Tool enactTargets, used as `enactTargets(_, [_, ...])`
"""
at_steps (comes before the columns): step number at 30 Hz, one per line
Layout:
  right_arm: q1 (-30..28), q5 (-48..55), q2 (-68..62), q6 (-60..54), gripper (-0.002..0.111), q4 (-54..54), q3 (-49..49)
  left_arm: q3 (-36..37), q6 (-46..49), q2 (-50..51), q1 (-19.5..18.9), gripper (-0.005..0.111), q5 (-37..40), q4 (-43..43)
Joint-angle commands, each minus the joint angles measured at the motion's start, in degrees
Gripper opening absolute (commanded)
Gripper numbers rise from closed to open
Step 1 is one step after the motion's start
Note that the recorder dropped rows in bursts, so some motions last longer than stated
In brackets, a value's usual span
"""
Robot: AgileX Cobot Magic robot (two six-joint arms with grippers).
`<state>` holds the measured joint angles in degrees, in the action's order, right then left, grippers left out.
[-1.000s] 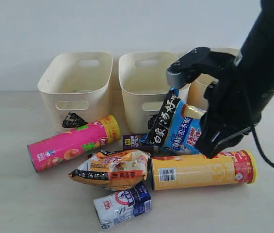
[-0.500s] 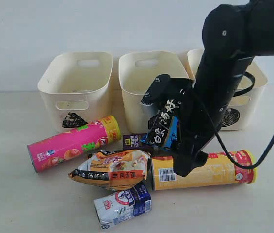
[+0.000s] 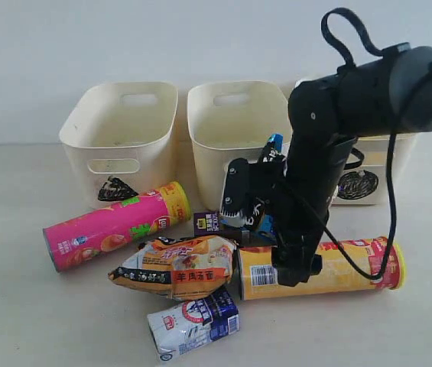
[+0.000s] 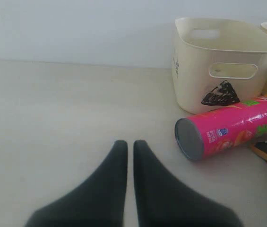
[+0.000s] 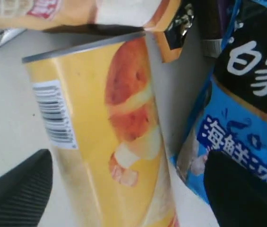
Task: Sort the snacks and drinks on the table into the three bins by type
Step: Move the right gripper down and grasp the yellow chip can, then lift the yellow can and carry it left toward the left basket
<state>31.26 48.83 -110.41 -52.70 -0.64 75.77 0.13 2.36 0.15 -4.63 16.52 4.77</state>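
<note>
My right gripper [image 5: 128, 163] is open, and the yellow-orange chip tube [image 5: 109, 142] lies between its wide-apart fingers [image 5: 15, 189]. In the exterior view that gripper [image 3: 296, 264] is low over the tube [image 3: 353, 264]. The blue-white-black packet [image 5: 246, 109] stands beside the tube, mostly hidden behind the arm [image 3: 265, 218]. The pink tube [image 3: 116, 224], orange-cream packet [image 3: 177, 267], white carton [image 3: 194, 321] and purple carton [image 3: 214, 223] lie on the table [image 3: 17, 306]. My left gripper [image 4: 130, 144] is shut and empty, short of the pink tube [image 4: 228, 127].
Three cream bins stand in a row at the back: left [image 3: 120, 130] with a triangle mark, middle [image 3: 231, 122], and right [image 3: 391, 164] with a circle mark. The right arm and its cable loop cross in front of the right bin.
The right arm has swung down and leftward from up near the right bin to the yellow tube. It now covers most of the blue packet. The left gripper's earlier position is not shown.
</note>
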Motion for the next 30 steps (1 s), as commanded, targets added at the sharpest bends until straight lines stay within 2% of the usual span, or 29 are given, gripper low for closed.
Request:
enactTargets(1, [0.03, -1.05, -2.02, -0.61, 0.078, 0.34, 0.27, -0.13, 0.26, -0.15, -0.18, 0.004, -0.23, 0.11])
enactTargets(5, [0.03, -1.06, -3.01, -0.14, 0.078, 0.64, 0.17, -0.13, 0.26, -0.15, -0.18, 0.004, -0.23, 0.11])
enactTargets(7, [0.03, -1.06, -3.01, -0.14, 0.073, 0.64, 0.17, -0.13, 0.26, -0.15, -0.18, 0.004, -0.23, 0.11])
enactTargets(8, [0.03, -1.06, -2.86, -0.14, 0.067, 0.64, 0.17, -0.13, 0.26, -0.15, -0.18, 0.004, -0.23, 0.11])
enactTargets(11, [0.03, 0.5, -2.13, -0.14, 0.041, 0.34, 0.29, -0.13, 0.26, -0.15, -0.18, 0.004, -0.23, 0.11])
enactTargets(13, [0.03, 1.74, -0.95, -0.14, 0.018, 0.34, 0.29, -0.13, 0.26, -0.15, -0.18, 0.004, -0.23, 0.11])
enactTargets(15, [0.03, 2.71, 0.48, 0.16, 0.0, 0.34, 0.29, -0.13, 0.26, -0.15, -0.18, 0.004, -0.23, 0.11])
enactTargets(24, [0.03, 4.59, 11.81, 0.17, 0.0, 0.64, 0.29, -0.13, 0.26, -0.15, -0.18, 0.004, -0.23, 0.11])
enactTargets(30, [0.03, 0.24, 21.44, 0.29, 0.0, 0.34, 0.29, -0.13, 0.26, -0.15, -0.18, 0.004, -0.23, 0.11])
